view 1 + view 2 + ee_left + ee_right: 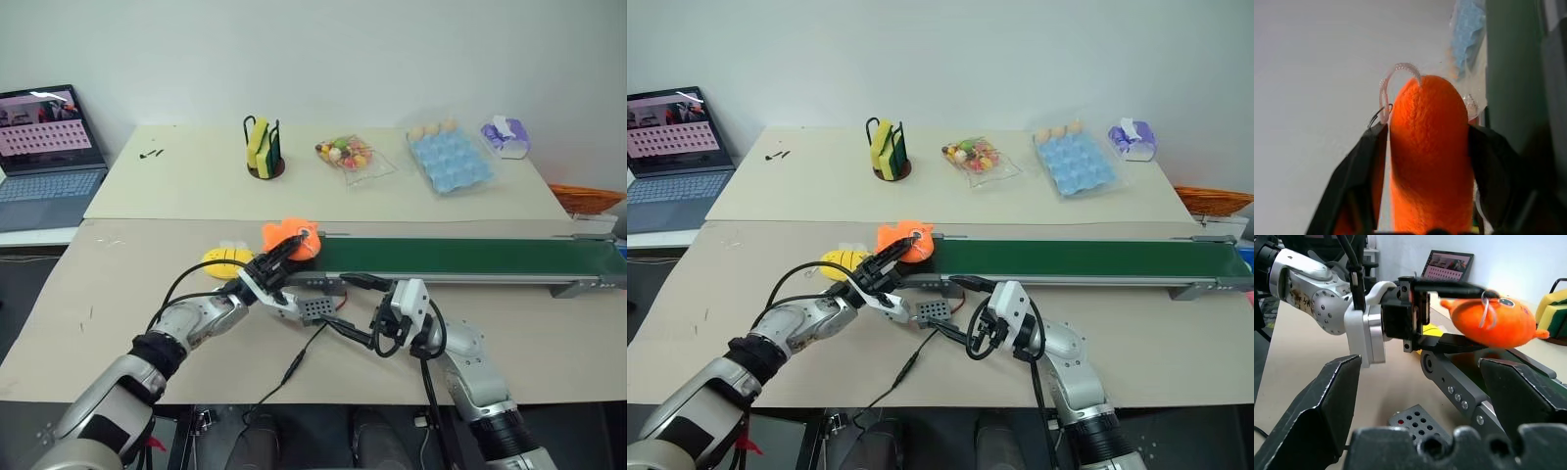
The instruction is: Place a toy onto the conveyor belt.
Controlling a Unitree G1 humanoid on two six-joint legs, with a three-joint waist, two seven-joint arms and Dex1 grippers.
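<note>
Left hand: two black fingers on either side of the small bright-orange plush fish, the fish between them; whether they press it, cannot tell. Fish sits at the near-left end of the long dark-green conveyor belt in its grey metal frame. Yellow striped bee plush lies just beside, on the beige tabletop. Right hand: fingers spread, empty, low before the belt frame.

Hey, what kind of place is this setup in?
Probably a robotics lab or test bench: a small conveyor belt on paper-covered tables, a laptop at the side, and assorted practice props like a blue egg tray.
</note>
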